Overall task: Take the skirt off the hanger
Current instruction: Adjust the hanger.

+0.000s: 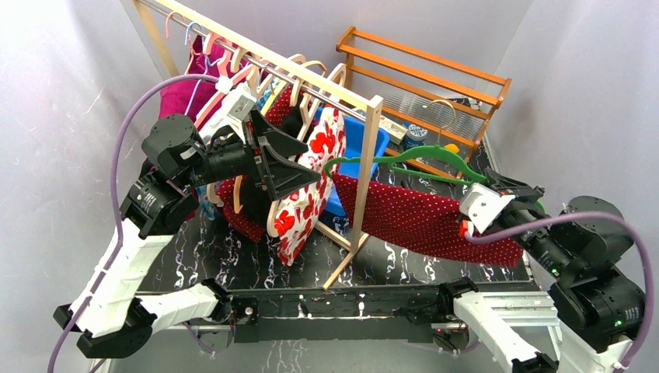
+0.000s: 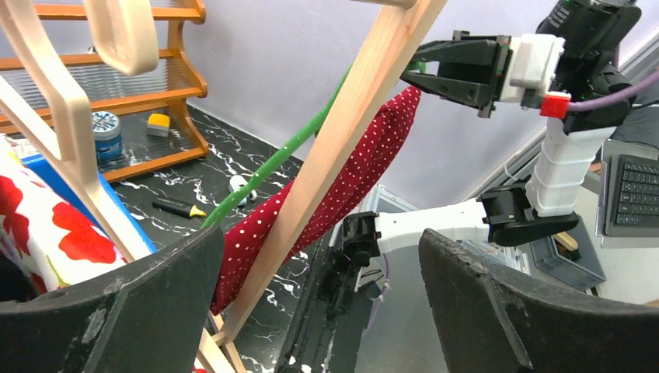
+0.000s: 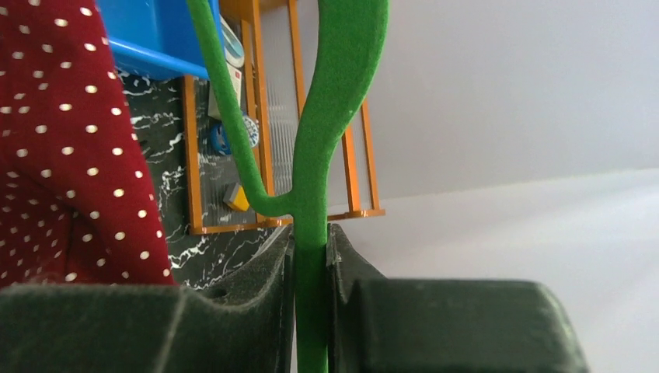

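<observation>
The red polka-dot skirt [image 1: 420,217] hangs over a green hanger [image 1: 404,159], held out to the right of the wooden rack. My right gripper [image 1: 497,185] is shut on the hanger's right end. In the right wrist view the green hanger [image 3: 311,186] runs straight between the pads of the right gripper [image 3: 311,264], with the skirt [image 3: 62,155] at the left. My left gripper [image 1: 311,159] is open beside the rack, apart from the skirt. Its wrist view shows the left gripper [image 2: 319,295] empty, with the skirt [image 2: 350,179] and hanger [image 2: 295,144] behind the rack's post.
The wooden clothes rack [image 1: 371,148] stands between my arms, holding a floral garment [image 1: 307,194], a magenta garment [image 1: 190,85] and several bare hangers. A blue bin [image 1: 373,144] and an orange shelf [image 1: 435,85] stand behind it. A black marker with a yellow tip [image 2: 179,207] lies on the black marbled table.
</observation>
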You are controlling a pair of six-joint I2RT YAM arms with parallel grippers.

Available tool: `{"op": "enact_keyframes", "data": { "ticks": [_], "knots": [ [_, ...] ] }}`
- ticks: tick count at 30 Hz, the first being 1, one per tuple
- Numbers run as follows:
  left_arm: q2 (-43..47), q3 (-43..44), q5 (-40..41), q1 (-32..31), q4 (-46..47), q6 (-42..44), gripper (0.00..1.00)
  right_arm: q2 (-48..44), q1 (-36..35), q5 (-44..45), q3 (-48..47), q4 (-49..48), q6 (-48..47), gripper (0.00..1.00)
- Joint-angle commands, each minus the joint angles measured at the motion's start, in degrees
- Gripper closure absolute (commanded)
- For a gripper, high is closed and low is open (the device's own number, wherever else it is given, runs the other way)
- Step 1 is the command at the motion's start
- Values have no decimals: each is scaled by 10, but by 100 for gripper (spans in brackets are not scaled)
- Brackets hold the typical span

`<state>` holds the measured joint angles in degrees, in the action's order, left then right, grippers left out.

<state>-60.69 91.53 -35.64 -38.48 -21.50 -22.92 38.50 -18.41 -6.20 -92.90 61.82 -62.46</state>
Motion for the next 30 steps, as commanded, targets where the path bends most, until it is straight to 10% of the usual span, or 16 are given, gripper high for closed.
{"op": "enact_keyframes", "data": {
  "ticks": [1, 11, 20, 30],
  "knots": [
    [19, 5, 36, -1, -10, -4, 5, 9, -3, -76, -37, 0, -12, 100],
    [-29, 12, -51, -1, 0, -23, 16, 110, -8, -136, -48, -58, -8, 100],
    [-17, -24, 19, -2, -2, -22, 16, 212, -13, -229, -137, 35, -20, 100],
    [-5, 70, 160, -2, -216, 80, 13, 244, -13, -309, -134, 73, -32, 100]
  ]
}}
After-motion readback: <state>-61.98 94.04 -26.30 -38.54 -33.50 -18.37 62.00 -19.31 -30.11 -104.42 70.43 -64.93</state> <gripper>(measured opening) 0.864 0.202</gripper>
